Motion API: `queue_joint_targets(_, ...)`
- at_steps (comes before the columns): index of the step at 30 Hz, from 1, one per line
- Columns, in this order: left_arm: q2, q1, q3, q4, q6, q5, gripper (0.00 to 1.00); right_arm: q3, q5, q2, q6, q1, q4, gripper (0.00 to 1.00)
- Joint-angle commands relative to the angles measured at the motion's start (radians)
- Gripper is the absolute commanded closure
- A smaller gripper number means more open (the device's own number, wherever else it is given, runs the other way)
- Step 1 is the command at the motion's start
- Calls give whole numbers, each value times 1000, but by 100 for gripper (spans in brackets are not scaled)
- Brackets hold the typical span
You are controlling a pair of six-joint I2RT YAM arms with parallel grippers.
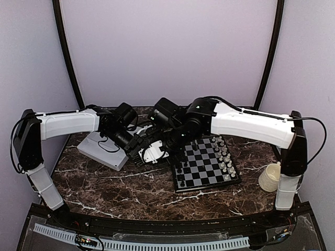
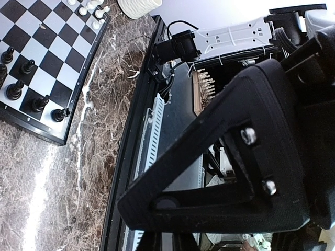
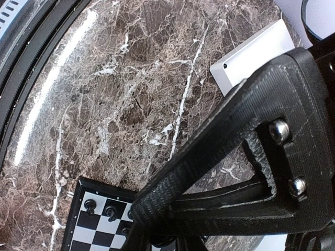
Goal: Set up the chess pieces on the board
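Note:
The board (image 1: 209, 168) lies right of centre, with black chess pieces (image 1: 181, 177) along its left and far edges and white chessmen (image 1: 226, 159) down its right side. My right gripper (image 1: 179, 142) hangs over the board's far left corner. In the right wrist view its fingers (image 3: 172, 183) are drawn together above the board (image 3: 86, 230), with a small dark lump like a black piece at their tips, beside standing black pieces (image 3: 90, 207). My left gripper (image 1: 137, 152) is shut and empty left of the board (image 2: 44, 55); black pieces (image 2: 14, 90) show there.
A white tray (image 1: 97, 149) sits at the back left under the left arm, and its corner (image 3: 251, 52) shows in the right wrist view. A white cup (image 1: 269, 178) stands at the right by the right arm's base. Both grippers are close together above the table's middle.

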Motion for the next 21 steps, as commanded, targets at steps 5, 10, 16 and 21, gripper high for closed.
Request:
queue_joint_targets(5,-98,-2,18,-15,60,-169,75,-125,-77,-56,117,-56,50,92)
queue_joint_targets(10,-255,-2,-99,166,-5,-341,68,-215,-348,-136,266,-208,111,91)
queue_joint_targets(16,-406,-34,-261,561,-92,-643,68,-330,-731,-194,473,-376,240,91)
queue_joint_targets(21,-460,-116,-342,857,-23,-789,66,-376,-897,-199,590,-441,325,91)
